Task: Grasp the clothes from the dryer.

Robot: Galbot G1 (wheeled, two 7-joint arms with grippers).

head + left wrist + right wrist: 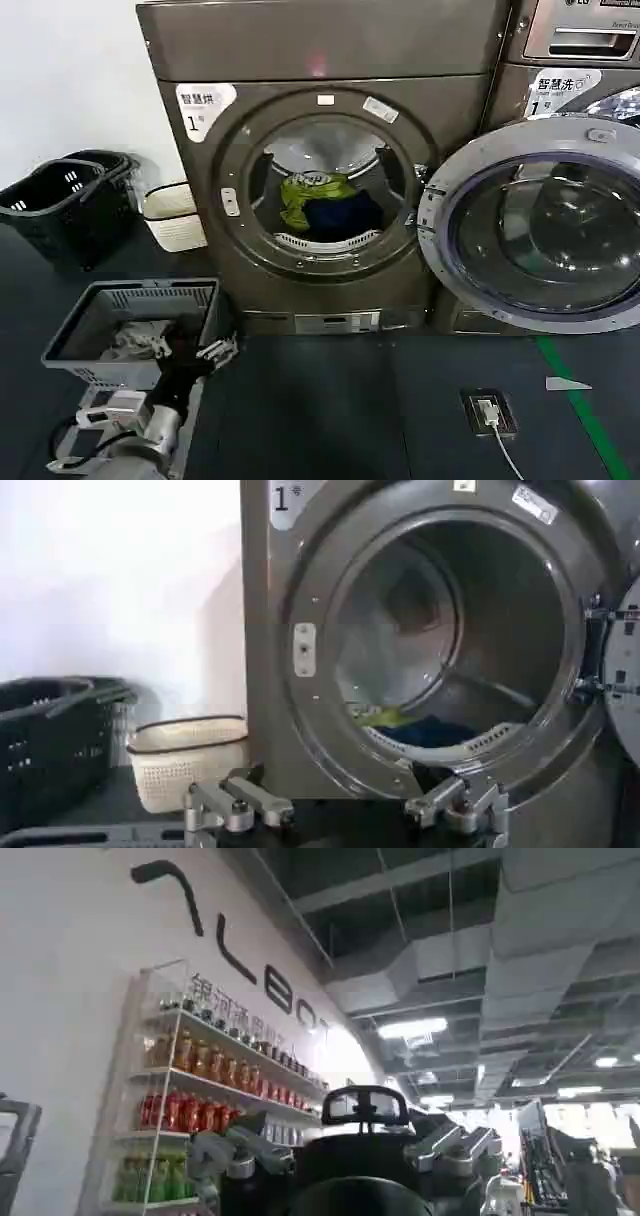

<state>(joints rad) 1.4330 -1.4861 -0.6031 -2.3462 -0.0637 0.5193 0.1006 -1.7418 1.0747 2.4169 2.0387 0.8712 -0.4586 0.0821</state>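
hovering low at near left, left gripper point(205, 355) with jaws spread wide, nothing between, just over the rim of grey basket point(130, 330) holding pale cloths point(138, 342); likely staged there so a drop-off sits close to the machine. same left gripper in wrist view point(345, 808), aimed straight at the porthole, so reach looks lined up but not yet started. right gripper point(345, 1153) pointed off at shelves and ceiling, fingers apart, empty, parked out of the way. further back, dryer point(320, 200) with glass door point(545, 225) swung fully right, leaving the opening clear. deepest, clothes point(320, 205) heaped on drum floor, yellow-green piece left of and partly over navy piece. black basket point(60, 205) and white basket point(175, 215) by wall.
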